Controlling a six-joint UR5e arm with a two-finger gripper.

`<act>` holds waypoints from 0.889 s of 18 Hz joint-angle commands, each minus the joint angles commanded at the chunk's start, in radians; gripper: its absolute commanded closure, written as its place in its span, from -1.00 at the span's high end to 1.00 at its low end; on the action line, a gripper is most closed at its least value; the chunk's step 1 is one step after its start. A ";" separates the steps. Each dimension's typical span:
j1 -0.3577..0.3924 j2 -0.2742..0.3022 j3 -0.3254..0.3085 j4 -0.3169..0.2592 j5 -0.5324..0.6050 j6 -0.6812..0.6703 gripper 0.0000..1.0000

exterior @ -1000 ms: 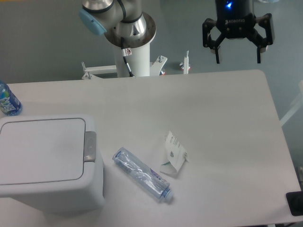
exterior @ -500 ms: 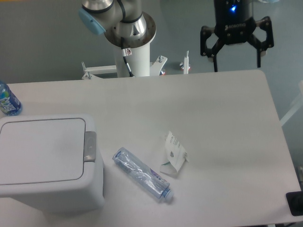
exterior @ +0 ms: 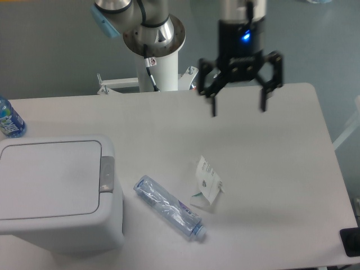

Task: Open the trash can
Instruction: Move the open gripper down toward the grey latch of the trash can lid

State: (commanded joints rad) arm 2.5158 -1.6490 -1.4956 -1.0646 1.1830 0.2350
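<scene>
The trash can (exterior: 56, 191) is a big white boxy bin at the table's front left. Its flat lid lies closed, and a grey push-button (exterior: 106, 173) sits on the right rim. My gripper (exterior: 238, 108) hangs above the back middle of the table, far to the right of and behind the bin. Its two black fingers (exterior: 214, 101) point down and stand wide open with nothing between them.
A clear plastic bottle (exterior: 169, 206) lies on the table right of the bin. A crumpled white paper wrapper (exterior: 206, 184) lies beside it. A blue-labelled bottle (exterior: 8, 119) stands at the left edge. The arm's base post (exterior: 156, 50) rises behind the table. A black object (exterior: 351, 242) sits at the front right corner.
The gripper has moved left and toward the front, from above the table's back right corner to over the back middle. It stays open. The bin and the litter have not moved.
</scene>
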 joint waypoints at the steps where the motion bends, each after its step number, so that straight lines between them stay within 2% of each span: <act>1: -0.006 -0.009 0.000 0.000 -0.028 -0.011 1.00; 3: -0.017 -0.023 -0.003 0.000 -0.063 -0.013 1.00; 6: -0.077 -0.060 -0.002 0.003 -0.062 -0.011 1.00; 9: -0.104 -0.075 -0.006 0.040 -0.063 -0.016 1.00; 16: -0.132 -0.100 -0.006 0.064 -0.063 -0.016 1.00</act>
State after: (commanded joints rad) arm 2.3839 -1.7487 -1.5018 -1.0003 1.1198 0.2194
